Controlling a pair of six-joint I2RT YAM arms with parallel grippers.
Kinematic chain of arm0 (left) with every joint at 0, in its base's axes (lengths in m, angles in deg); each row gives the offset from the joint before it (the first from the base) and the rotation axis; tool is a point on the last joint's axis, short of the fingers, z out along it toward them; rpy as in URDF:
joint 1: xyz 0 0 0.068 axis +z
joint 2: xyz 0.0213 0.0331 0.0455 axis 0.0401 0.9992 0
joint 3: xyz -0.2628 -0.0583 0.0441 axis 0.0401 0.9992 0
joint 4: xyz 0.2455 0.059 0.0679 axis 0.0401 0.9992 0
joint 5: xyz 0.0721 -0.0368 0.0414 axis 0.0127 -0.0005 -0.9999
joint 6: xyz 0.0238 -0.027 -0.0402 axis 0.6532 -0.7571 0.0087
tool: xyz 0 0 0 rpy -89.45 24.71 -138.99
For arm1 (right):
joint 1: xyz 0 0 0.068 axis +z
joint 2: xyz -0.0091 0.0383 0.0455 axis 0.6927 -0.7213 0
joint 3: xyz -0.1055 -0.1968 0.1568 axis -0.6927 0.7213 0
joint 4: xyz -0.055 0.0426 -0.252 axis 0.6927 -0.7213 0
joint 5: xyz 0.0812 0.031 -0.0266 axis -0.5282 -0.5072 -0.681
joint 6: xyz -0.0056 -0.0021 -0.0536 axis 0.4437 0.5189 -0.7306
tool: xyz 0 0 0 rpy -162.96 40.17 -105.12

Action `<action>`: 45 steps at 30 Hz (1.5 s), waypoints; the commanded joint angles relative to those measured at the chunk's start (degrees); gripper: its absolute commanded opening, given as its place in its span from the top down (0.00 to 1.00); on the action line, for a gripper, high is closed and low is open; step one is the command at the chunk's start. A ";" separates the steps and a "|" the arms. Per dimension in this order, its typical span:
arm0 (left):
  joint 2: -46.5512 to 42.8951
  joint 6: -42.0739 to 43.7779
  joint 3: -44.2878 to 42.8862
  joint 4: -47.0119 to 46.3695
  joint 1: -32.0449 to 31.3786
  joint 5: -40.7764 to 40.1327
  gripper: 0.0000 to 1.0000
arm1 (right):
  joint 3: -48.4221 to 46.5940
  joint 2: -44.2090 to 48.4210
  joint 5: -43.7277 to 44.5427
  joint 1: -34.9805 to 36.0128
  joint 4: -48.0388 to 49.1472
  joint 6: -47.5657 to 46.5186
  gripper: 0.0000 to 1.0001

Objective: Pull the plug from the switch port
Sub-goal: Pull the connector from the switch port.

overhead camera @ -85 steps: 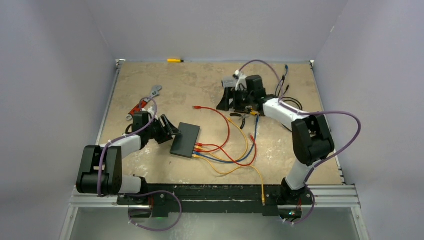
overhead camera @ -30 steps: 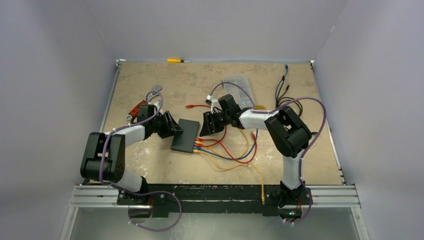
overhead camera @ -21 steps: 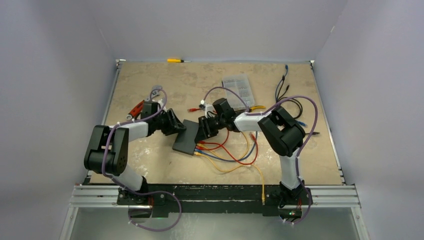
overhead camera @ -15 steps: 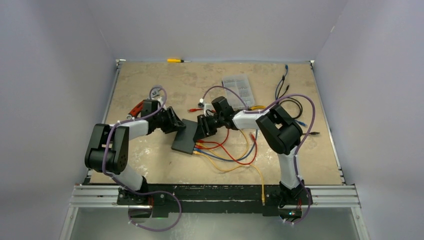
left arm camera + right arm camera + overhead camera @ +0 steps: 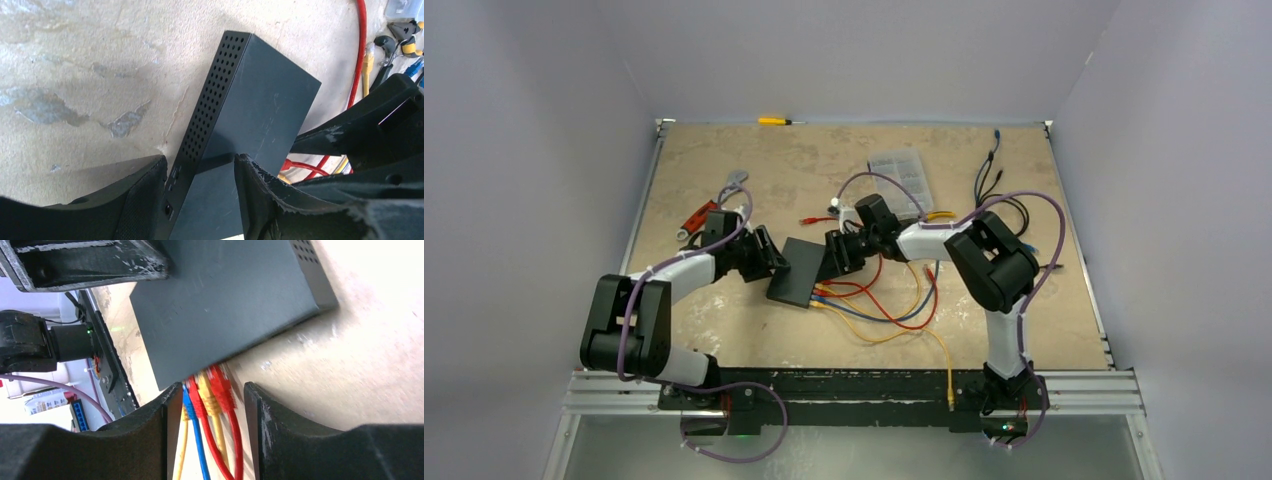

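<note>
The flat matte-black rectangular switch (image 5: 796, 274) lies on the mottled tan table (image 5: 724, 170), and I have one pincer on each long side of it. My left pincer (image 5: 200, 160) has its fingers apart, straddling the switch's perforated side wall. I cannot tell whether either pad presses on it. My right pincer (image 5: 211, 388) hangs at the opposite side, near the port edge. It is apart too, and the row of red, yellow and blue plugs (image 5: 207, 390) shows in its gap, none of them gripped.

That crowding is my main worry. The plugs sit touching side by side, so closing on them could catch two or three instead of one. If a latch tab goes unsqueezed, I judge that a pull would drag the whole switch, since my left pincer shows no firm hold. The red, yellow and blue cables (image 5: 879, 300) cross each other just beside the port edge, and a snag there could tug neighbouring plugs.
</note>
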 commanded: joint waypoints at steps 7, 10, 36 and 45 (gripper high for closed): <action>0.05 0.73 4.08 -0.42 -0.19 1.52 0.50 | 7.24 2.99 -3.01 -2.93 1.54 -1.44 0.53; 0.51 0.64 4.24 -0.89 -0.13 1.53 0.52 | 6.91 1.85 -3.63 -2.95 2.40 -1.41 0.54; 1.86 0.50 4.40 -1.99 -0.17 1.45 0.59 | 0.79 -7.57 -7.04 -1.46 6.84 2.18 0.71; 2.19 0.69 4.36 -1.80 -0.12 1.05 0.59 | -0.26 -9.17 -6.93 -1.35 6.67 2.24 0.87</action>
